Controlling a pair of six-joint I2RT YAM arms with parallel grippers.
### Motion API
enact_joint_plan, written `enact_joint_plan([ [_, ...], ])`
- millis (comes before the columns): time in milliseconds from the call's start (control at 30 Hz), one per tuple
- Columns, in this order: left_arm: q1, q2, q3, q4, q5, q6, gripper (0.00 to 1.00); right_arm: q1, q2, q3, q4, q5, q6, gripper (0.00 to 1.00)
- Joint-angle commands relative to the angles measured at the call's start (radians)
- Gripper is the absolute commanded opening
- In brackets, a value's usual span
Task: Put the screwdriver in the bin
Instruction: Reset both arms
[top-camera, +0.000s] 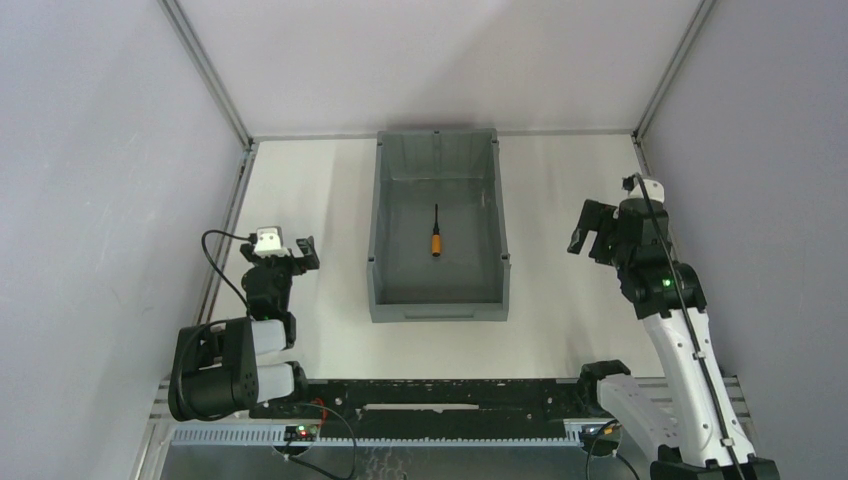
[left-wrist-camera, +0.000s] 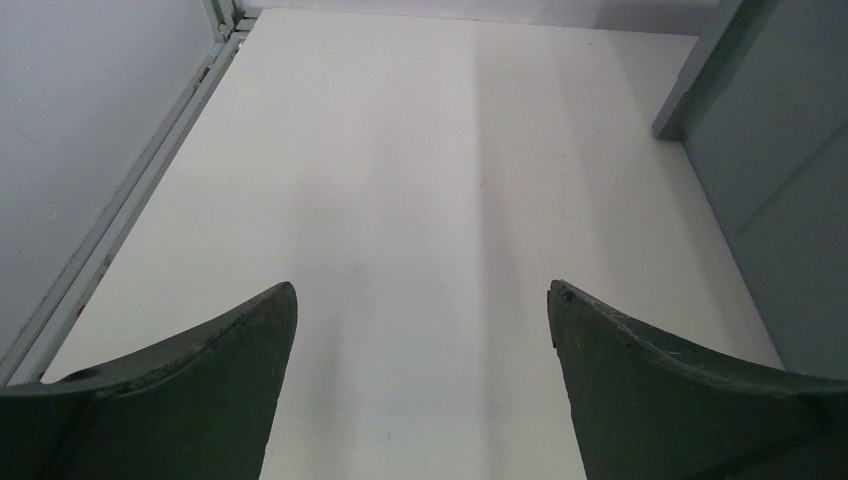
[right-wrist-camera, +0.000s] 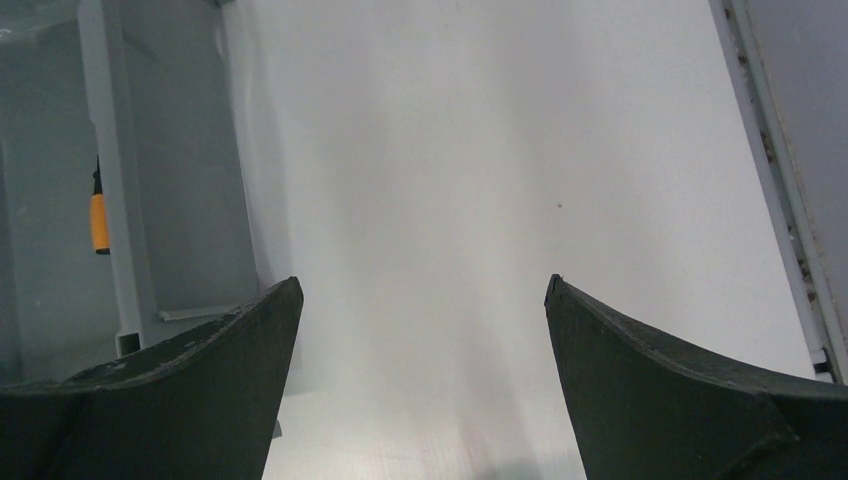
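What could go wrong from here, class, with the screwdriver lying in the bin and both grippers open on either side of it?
1. The right gripper hangs open near the bin; a careless swing home could bump its right wall and shift it.
2. The left gripper is open beside the opposite wall, so the hazard is the same.
3. The screwdriver lies loose on the bin floor; a knock might roll it, though the tall walls should keep it in.

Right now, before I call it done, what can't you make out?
Screwdriver tip: too small in the top view to tell its type.
Right wrist view: the bin wall hides all but a strip of orange handle.
Left wrist view: only the bin's outer wall shows, cut by the right edge; its inside is hidden.
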Motion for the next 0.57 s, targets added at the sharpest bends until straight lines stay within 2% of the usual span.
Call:
enact_joint_plan([
  [0,-0.005,-0.015,0.043,0.021,-0.003,-0.006,1.0,-0.006,-0.082,-0.051,0.054,0.027,0.059,1.0],
  [533,-0.006,-0.015,0.041,0.021,-0.004,-0.006,1.0,-0.006,-0.132,-0.088,0.083,0.012,0.091,1.0],
])
